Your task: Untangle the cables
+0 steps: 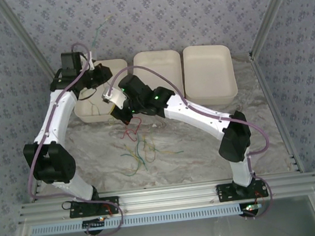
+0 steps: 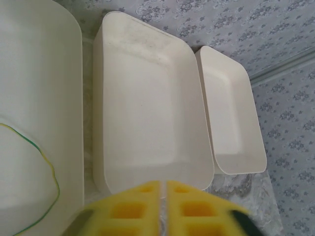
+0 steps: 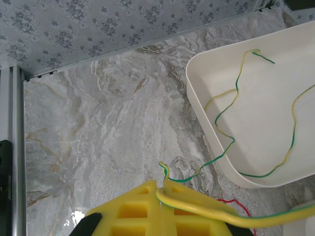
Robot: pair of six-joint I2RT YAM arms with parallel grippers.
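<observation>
currently right gripper (image 3: 161, 186) pinches green-yellow cable (image 3: 211, 212)

Robot lab cell, aluminium-framed booth (image 1: 166, 196), patterned wall panels (image 1: 191, 7), marble-look tabletop (image 1: 189, 154)

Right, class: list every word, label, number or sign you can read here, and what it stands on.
None can be read.
Tiny white print on the black part at the left edge of the right wrist view: too small and blurred to read.
The white trays bear no print.
</observation>
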